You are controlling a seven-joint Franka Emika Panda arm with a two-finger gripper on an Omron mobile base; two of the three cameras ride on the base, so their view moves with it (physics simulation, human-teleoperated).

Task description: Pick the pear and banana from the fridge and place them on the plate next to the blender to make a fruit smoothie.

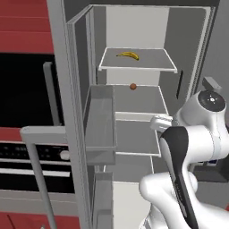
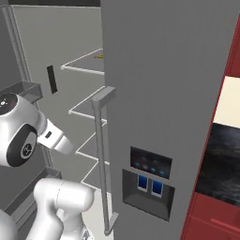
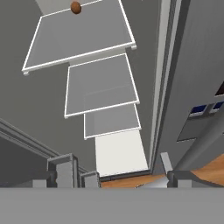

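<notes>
Pear [image 1: 133, 86] is sitting on the second shelf down inside the fridge [image 1: 71, 89], just above the middle of the left base view, and it also pops up as a small brown ball at the top edge of the hand view, left of centre. Banana [image 1: 128, 55] is one shelf higher, near the top centre of that same left base view; in the right base view it's just a tiny yellow sliver up top, left of centre.

Fridge door is open and both fruits are untouched, so I'd call this the reach-in stage for the first fruit, nothing picked yet. The pincer [image 3: 118, 171] shows at the bottom of the hand view with its tips spread wide and nothing between them. It looks pointed along the stack of white shelves, well short of the pear.

Next move, my guess: push the hand further in and up toward the pear's shelf, line the open tips either side of the fruit, then squeeze. It's round, so it could roll if nudged off-centre. Can't spot the plate or blender from here.
</notes>
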